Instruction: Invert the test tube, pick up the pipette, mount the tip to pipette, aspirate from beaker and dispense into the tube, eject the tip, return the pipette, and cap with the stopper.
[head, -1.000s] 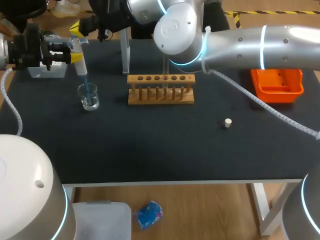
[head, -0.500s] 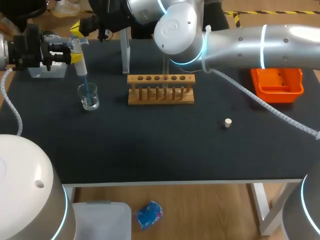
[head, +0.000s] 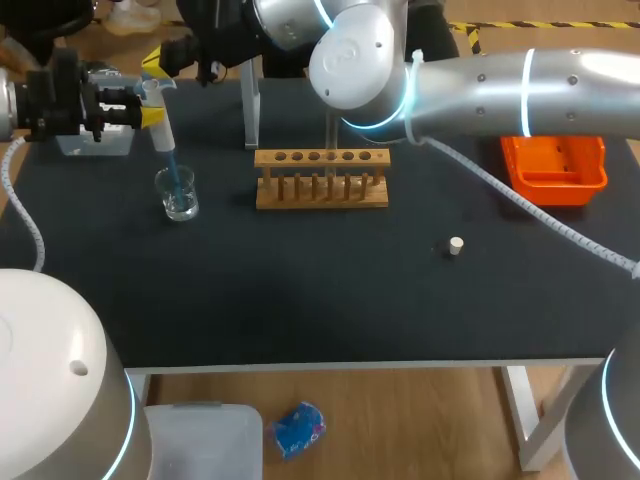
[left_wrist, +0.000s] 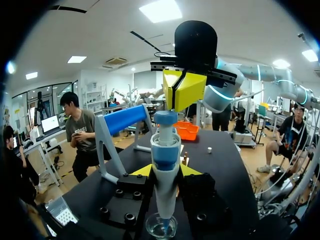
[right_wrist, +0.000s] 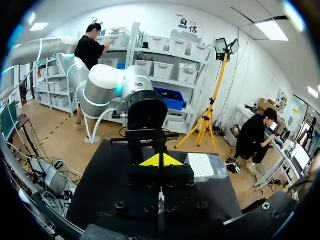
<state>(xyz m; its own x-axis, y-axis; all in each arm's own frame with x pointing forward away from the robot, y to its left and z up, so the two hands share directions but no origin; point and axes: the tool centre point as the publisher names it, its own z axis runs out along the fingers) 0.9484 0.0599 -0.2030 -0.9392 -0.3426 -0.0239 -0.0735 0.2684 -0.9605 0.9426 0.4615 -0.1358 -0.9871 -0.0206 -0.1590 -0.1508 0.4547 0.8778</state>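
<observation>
Clamping pipette (left_wrist: 165, 192) upright in left gripper (left_wrist: 166, 171), fingers closed on its body, blue tip dipped into beaker (head: 178, 196) at table's left. Right gripper (left_wrist: 182, 90) pinched together empty, just above the plunger; contact unclear. Stopper (head: 456, 245) lying right of wooden rack (head: 320, 187).

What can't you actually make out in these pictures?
- Head view: the right gripper is in plain view, but not whether its yellow tip touches the plunger.
- Head view: the liquid level in the beaker is too small to read; the left wrist view shows only its rim, cut off by the edge.
- Right wrist view: the pipette is mostly hidden under that gripper's own body.
- Head view: any test tube in the rack is too thin to tell.
</observation>
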